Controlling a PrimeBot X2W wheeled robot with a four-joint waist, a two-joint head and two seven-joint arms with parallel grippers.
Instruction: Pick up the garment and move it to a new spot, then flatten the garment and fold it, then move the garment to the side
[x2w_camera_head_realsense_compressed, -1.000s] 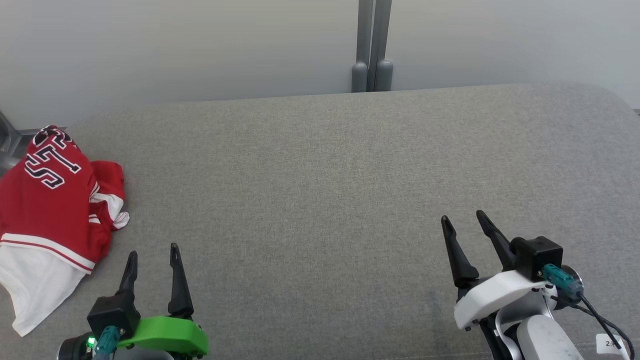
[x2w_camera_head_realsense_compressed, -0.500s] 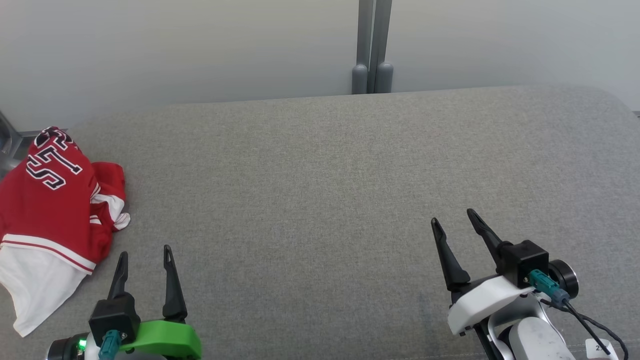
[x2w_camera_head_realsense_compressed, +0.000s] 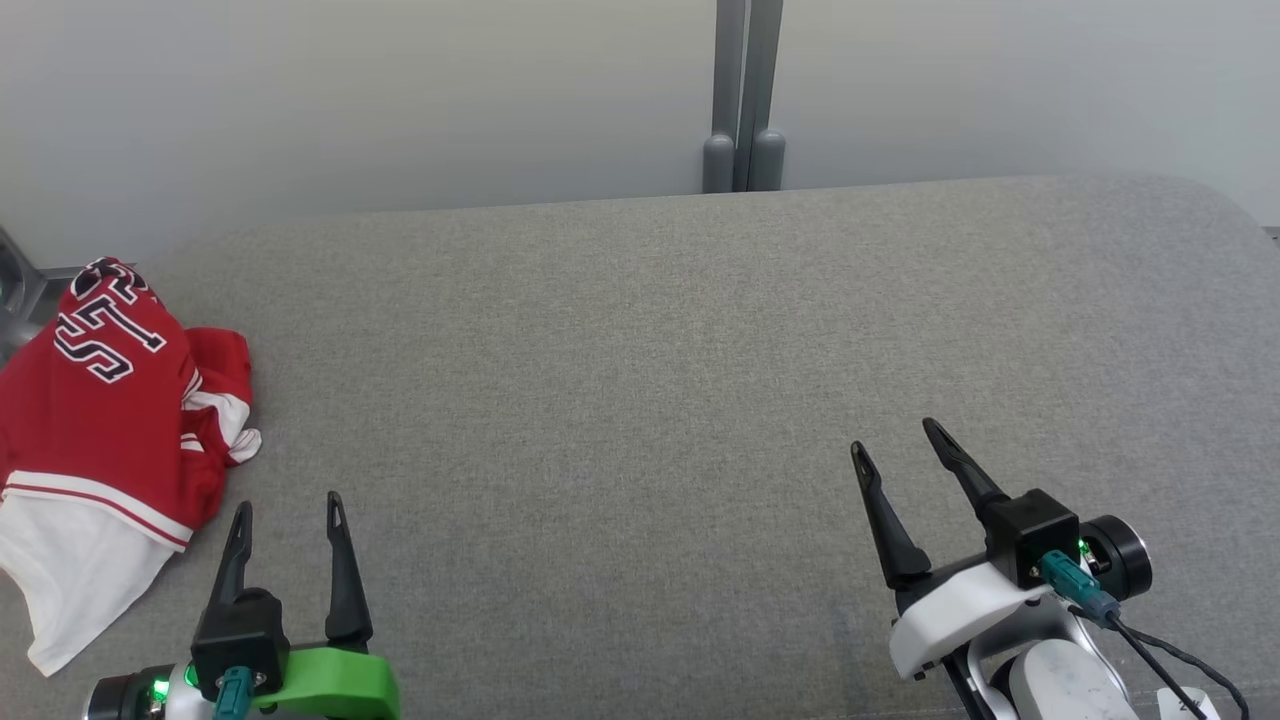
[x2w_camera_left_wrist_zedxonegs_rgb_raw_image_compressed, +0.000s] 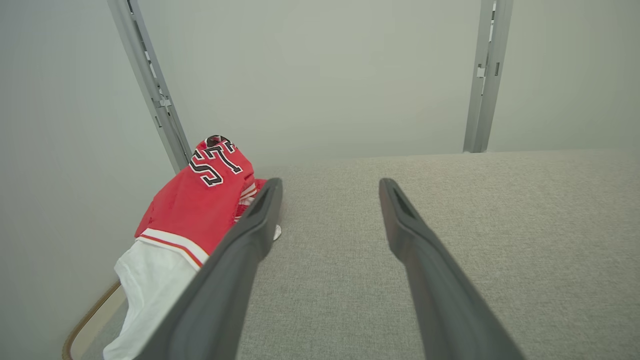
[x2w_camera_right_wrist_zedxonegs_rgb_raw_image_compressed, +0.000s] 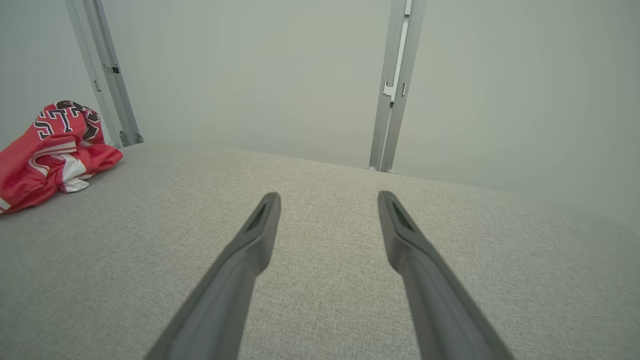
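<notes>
Presently the grey padded surface (x2w_camera_head_realsense_compressed: 640, 400) carries the red-and-white garment (x2w_camera_head_realsense_compressed: 100, 400), crumpled at its left edge and untouched. Left gripper (x2w_camera_head_realsense_compressed: 287, 502) and right gripper (x2w_camera_head_realsense_compressed: 894, 436) hover with jaws wide, holding nothing. The pickup is not begun; in my judgement, the left gripper must next reach the cloth.

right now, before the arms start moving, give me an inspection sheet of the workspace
surface: grey fabric top, flat and smooth
job's things: red and white shirt, crumpled at the left edge, not yet picked up
clutter: nothing seen
grippers: left gripper and right gripper both open, fingers holding nothing; the left one is nearest the shirt, not touching it
cables: dark cable trailing from the right wrist
surroundings: pale wall and grey post behind the surface
</notes>
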